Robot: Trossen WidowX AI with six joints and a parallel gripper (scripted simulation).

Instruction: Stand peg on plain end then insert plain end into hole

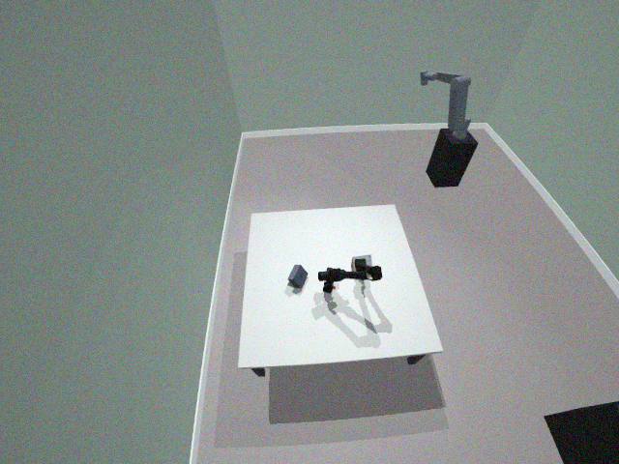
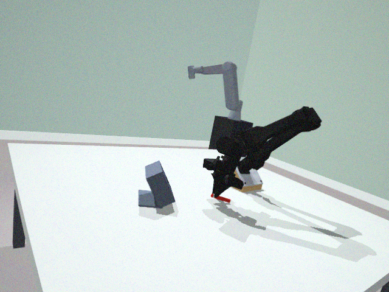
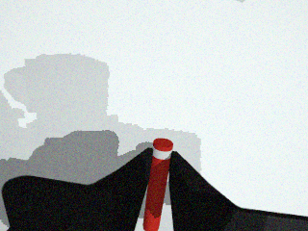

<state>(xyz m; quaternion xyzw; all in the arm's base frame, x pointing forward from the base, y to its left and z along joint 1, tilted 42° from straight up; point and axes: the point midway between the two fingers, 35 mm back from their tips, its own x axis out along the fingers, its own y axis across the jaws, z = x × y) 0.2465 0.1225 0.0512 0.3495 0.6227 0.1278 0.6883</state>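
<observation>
The red peg [image 1: 333, 287] [image 2: 224, 199] [image 3: 156, 192] is held near its white-banded end, and in the exterior view its plain end slopes slightly down towards the right. It looks just above the table, but whether the plain end touches is hard to tell. My gripper [image 2: 215, 195] [image 3: 161, 155] is shut on the peg, one finger on each side just at the band. The blue-grey sloped panel [image 1: 298, 275] [image 2: 161, 188] stands on the table to the left of the gripper in the top and exterior views, apart from it. Its hole cannot be made out.
The white table [image 1: 300, 330] [image 2: 103, 251] carries the arm's mount, a white and orange block [image 2: 254, 187], behind and right of the gripper. The arm's shadows fall across the table. A grey arm on a black pedestal [image 1: 451, 159] stands on the floor beyond the table.
</observation>
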